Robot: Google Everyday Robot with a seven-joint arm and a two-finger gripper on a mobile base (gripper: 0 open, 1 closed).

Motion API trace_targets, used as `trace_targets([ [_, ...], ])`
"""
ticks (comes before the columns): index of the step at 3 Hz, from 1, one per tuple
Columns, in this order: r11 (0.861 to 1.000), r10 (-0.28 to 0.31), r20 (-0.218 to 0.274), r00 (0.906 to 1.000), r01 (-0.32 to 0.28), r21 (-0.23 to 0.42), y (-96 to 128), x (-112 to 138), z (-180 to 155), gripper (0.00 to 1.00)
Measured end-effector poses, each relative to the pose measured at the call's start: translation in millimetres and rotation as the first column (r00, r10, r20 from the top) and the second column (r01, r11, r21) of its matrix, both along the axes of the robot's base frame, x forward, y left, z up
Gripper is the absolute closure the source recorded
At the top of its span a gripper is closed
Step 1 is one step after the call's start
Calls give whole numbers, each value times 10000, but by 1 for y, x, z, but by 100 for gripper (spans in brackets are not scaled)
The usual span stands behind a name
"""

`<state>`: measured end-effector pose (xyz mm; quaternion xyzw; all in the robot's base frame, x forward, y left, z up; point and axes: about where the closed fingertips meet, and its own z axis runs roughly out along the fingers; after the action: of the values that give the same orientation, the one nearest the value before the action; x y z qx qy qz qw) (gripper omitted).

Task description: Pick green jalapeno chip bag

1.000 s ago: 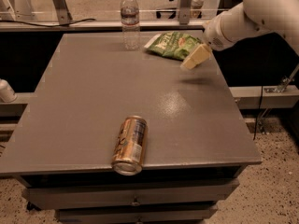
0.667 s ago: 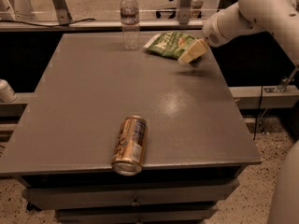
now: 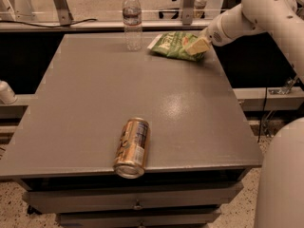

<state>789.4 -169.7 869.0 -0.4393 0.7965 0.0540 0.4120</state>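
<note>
Pale end effector over right end of green jalapeno chip bag, opening cannot be told

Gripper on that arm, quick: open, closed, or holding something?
Gripper: at the arm-side end of the green jalapeno chip bag; open, closed or holding cannot be told.

- Looks like a robotics lab or test space to me, definitely not a home.
- I'm at a plain gray table with flat drawers underneath, workshop-type furniture.
- The floor is that hard, speckled commercial kind.
- Behind the table there are bare metal frame legs and a loose black cable running along a ledge.
- My gripper is at the table's far right corner, right at the green jalapeno chip bag.
</note>
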Motion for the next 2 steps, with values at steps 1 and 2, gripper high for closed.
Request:
trace_targets([
  [1, 9997, -181, 91, 9998, 180, 172, -7, 4, 8, 64],
  [2, 9977, -353, 167, 9992, 343, 592, -17, -3, 24, 85],
])
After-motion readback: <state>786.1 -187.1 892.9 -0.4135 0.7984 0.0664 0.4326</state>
